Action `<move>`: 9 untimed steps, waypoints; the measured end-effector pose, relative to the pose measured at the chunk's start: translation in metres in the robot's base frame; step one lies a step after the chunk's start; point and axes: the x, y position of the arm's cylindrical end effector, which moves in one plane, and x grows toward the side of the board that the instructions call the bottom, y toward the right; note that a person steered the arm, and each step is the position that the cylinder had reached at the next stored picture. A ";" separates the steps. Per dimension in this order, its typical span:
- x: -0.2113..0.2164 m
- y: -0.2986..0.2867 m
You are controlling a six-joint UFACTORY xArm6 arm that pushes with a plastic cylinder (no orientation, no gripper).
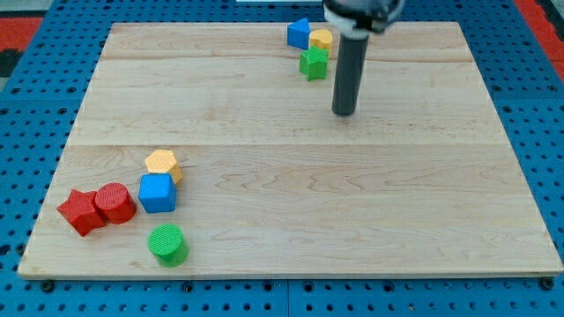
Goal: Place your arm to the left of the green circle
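The tool, a bare rod holding nothing, has its tip (344, 113) over the table's (291, 220) upper-middle part, well apart from the green circle (166, 244) by the bottom-left corner.

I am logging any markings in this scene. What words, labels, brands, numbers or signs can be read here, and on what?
None: no readable text on the wooden board, the coloured blocks such as the green circle, or the rod ending in my tip.

pale wooden board (291, 202), blue pegboard (35, 106)
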 end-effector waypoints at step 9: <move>0.123 -0.174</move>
